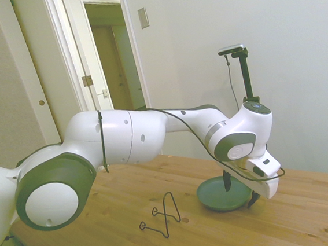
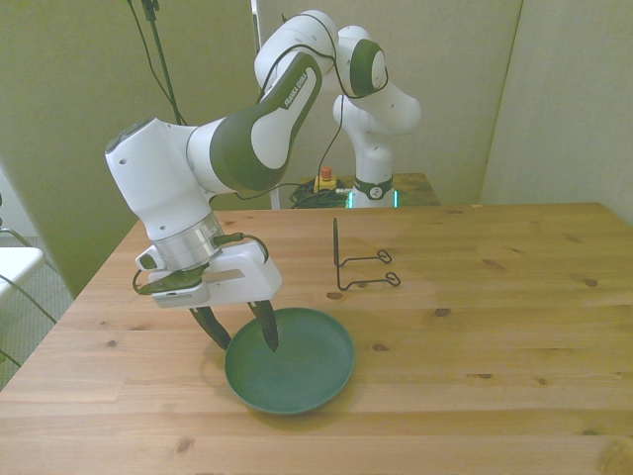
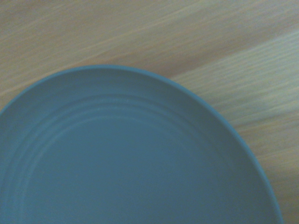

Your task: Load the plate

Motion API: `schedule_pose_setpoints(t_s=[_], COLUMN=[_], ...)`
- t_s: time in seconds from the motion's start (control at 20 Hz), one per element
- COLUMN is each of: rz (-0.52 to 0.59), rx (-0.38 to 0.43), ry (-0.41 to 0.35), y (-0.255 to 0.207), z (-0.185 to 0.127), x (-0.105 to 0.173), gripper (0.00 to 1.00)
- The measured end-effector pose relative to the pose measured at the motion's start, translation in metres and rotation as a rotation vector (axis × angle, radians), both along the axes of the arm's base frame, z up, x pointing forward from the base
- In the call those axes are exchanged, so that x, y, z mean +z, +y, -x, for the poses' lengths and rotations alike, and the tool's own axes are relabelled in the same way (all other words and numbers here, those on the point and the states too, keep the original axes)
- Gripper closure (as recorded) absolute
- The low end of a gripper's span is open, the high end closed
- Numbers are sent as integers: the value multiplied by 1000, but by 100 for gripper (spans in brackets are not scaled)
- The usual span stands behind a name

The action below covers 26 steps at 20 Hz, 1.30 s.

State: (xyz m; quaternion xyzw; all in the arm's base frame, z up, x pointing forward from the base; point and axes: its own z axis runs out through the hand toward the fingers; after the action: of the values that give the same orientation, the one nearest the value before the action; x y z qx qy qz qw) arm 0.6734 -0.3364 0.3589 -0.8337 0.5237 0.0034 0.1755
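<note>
Straddling the rim of the round, shallow, dark teal-grey plate (image 2: 307, 368) is the end effector (image 2: 238, 332), its two dark fingers spread apart: one fingertip (image 2: 270, 336) sits over the plate's inside, the other fingertip (image 2: 215, 332) just outside the rim, on the front view's left. Nothing is clamped between them. That plate lies flat on the light wooden desk (image 2: 514, 327), a little left of the middle in the front view. From the wrist, the plate (image 3: 140, 158) fills most of the picture, faint rings showing in its matte surface, bare desk (image 3: 196, 42) beyond its rim. Farther back from the plate stands a thin black wire stand (image 2: 354, 265), upright and well apart from it.
</note>
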Motion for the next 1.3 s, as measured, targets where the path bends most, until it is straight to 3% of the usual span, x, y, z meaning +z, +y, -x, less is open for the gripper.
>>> schedule_pose_setpoints(t_s=[1.3], rz=[-20], rx=[6], ry=[-12], y=[-1], z=[0], x=[-14], gripper=[100])
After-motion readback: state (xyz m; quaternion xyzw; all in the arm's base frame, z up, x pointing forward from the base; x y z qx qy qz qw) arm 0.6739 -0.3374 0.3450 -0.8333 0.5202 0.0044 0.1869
